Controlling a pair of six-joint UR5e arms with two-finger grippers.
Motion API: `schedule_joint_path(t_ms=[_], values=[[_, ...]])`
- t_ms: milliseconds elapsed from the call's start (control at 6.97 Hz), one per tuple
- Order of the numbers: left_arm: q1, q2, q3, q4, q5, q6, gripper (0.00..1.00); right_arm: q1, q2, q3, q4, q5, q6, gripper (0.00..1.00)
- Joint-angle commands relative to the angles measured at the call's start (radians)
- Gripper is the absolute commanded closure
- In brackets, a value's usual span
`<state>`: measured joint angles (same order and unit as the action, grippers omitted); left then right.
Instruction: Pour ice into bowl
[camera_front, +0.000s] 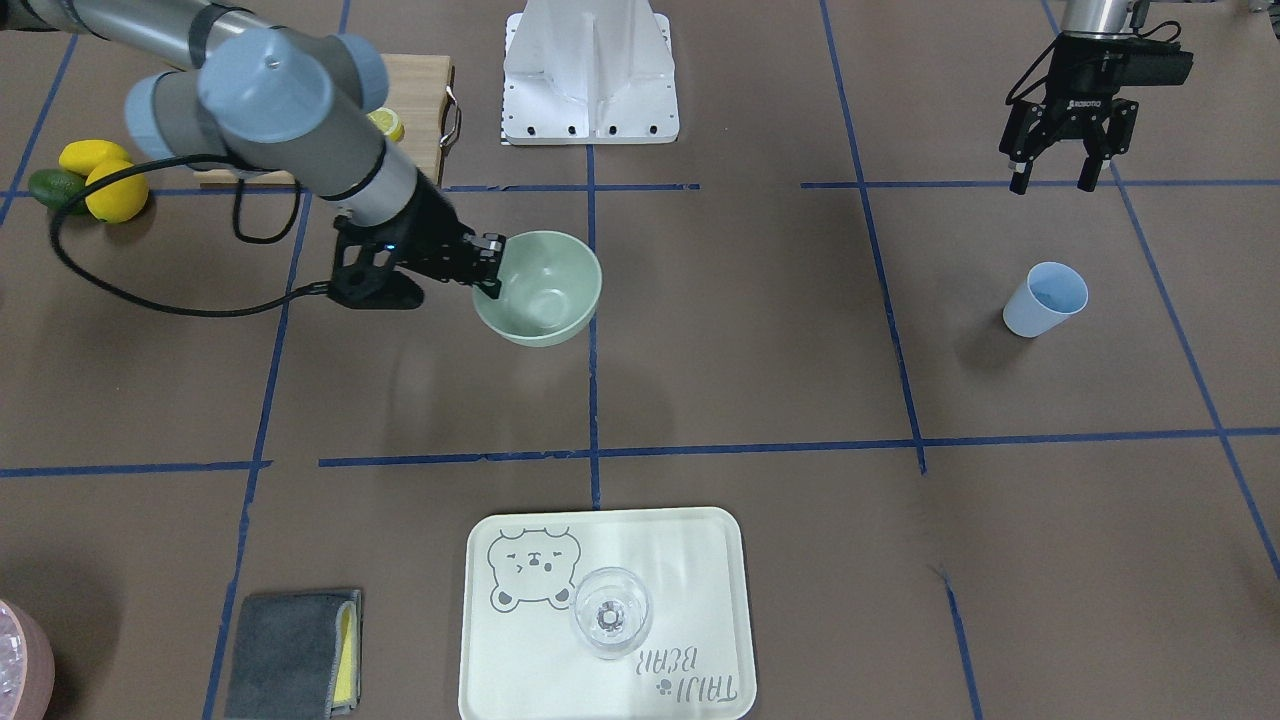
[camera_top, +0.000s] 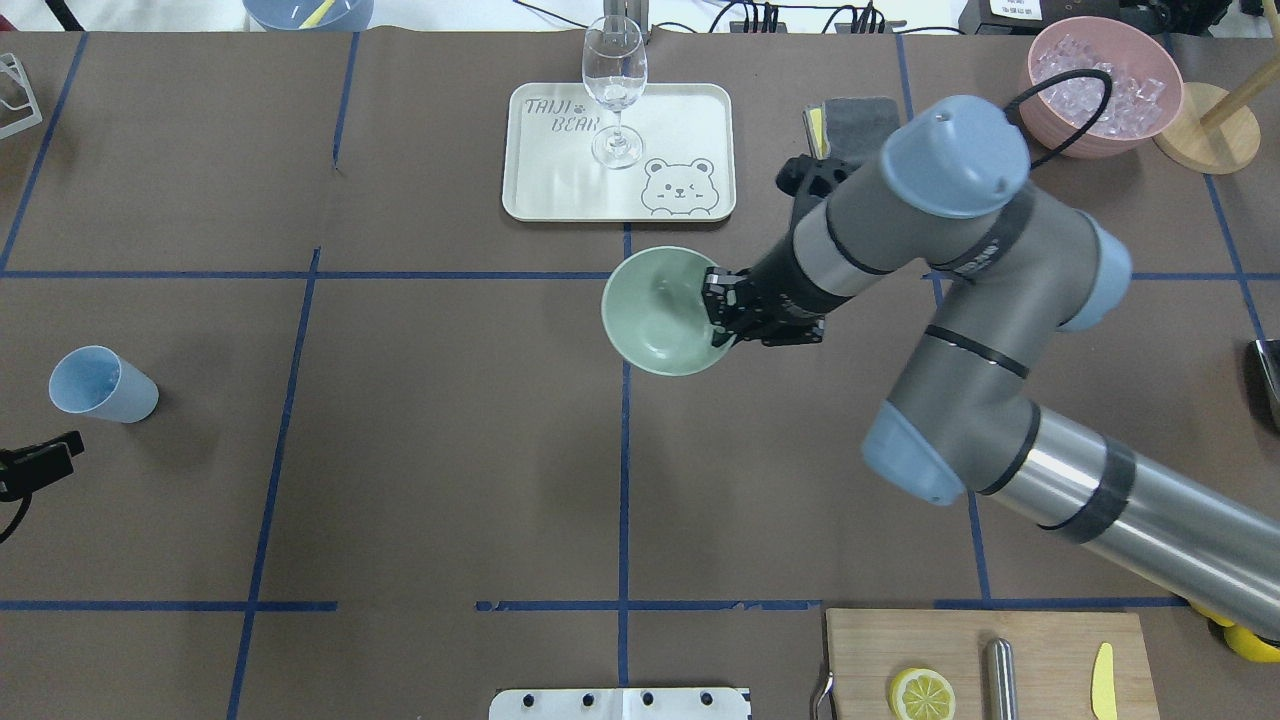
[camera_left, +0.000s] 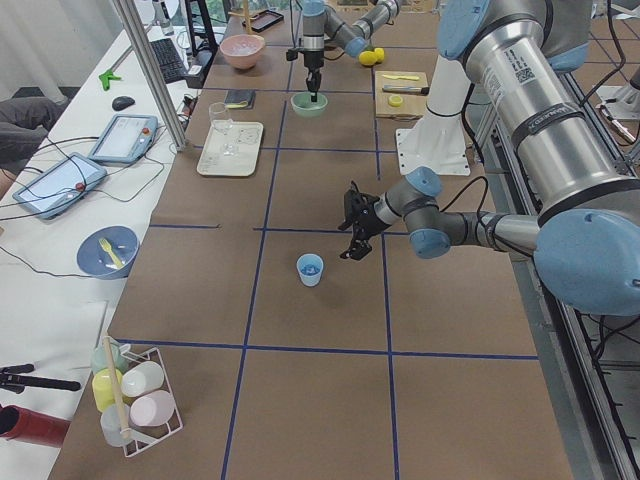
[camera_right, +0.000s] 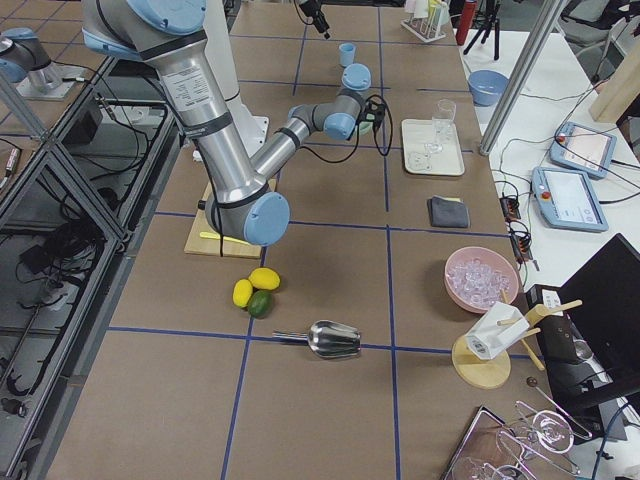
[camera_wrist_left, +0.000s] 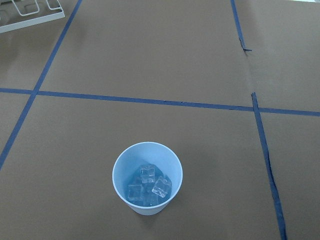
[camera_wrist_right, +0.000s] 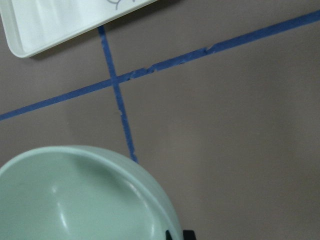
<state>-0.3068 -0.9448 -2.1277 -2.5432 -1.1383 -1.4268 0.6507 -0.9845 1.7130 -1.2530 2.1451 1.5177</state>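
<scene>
The pale green bowl (camera_front: 545, 290) hangs above the table's middle, and also shows in the overhead view (camera_top: 655, 315) and the right wrist view (camera_wrist_right: 75, 200). My right gripper (camera_front: 492, 268) is shut on the bowl's rim, one finger inside and one outside; the bowl looks slightly tilted. The ice (camera_wrist_left: 149, 182), several clear cubes, lies in the light blue cup (camera_wrist_left: 147, 177), which stands upright (camera_front: 1045, 298). My left gripper (camera_front: 1052, 185) hangs open and empty above the table, behind the cup.
A pale tray (camera_front: 700, 560) with a wine glass (camera_front: 610, 612) lies at the operators' edge. A grey cloth (camera_front: 290, 652), a pink container of ice (camera_top: 1105, 85), a cutting board (camera_top: 1040, 640) with a lemon half, lemons (camera_front: 100, 180) and a metal scoop (camera_right: 335, 338) stand around.
</scene>
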Motion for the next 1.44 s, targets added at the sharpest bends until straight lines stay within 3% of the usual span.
schedule_joint_path(t_ms=[0,431,1005,1292], values=[[0.098,-0.069,0.128,0.000,0.171,-0.090,0.01,-0.116,0.195,-0.154,-0.042,-0.123,0.087,1.00],[0.106,-0.156,0.241,-0.002,0.348,-0.092,0.01,-0.177,0.404,-0.444,-0.030,-0.160,0.117,1.00],[0.112,-0.245,0.354,-0.006,0.402,-0.092,0.01,-0.236,0.418,-0.474,-0.029,-0.165,0.117,1.00],[0.112,-0.287,0.411,-0.008,0.445,-0.089,0.01,-0.238,0.437,-0.512,-0.028,-0.212,0.117,1.00]])
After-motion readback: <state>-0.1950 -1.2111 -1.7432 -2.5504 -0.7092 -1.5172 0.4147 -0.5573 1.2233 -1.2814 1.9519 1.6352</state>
